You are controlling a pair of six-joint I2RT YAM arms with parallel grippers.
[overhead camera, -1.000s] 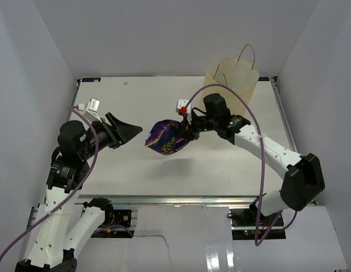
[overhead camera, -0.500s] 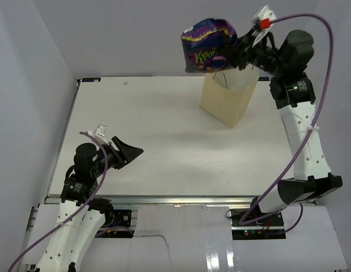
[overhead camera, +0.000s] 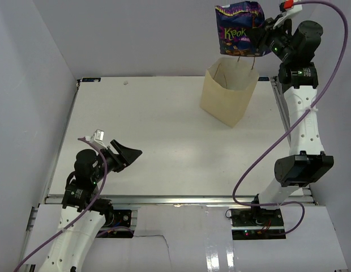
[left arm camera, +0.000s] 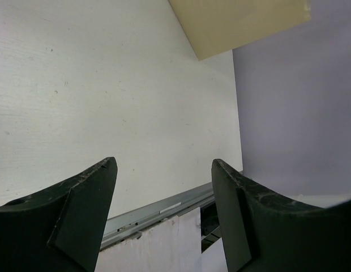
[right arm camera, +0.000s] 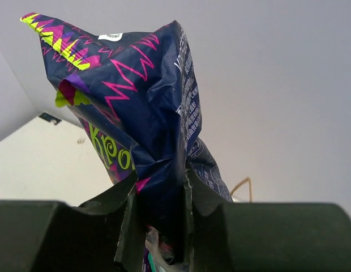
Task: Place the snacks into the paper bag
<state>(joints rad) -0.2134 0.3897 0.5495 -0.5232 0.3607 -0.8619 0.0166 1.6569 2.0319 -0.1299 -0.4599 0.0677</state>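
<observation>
Now your right gripper (overhead camera: 259,42) pinches the purple packet (overhead camera: 236,29) by one end, high above the bag (overhead camera: 223,105), whose open mouth seems straight below. Your left gripper (overhead camera: 128,153) sits spread, well away.

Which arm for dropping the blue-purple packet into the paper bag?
Right. The right gripper holds the dark blue-purple glossy packet above the upright tan paper bag; left gripper is open, empty, far off.
</observation>
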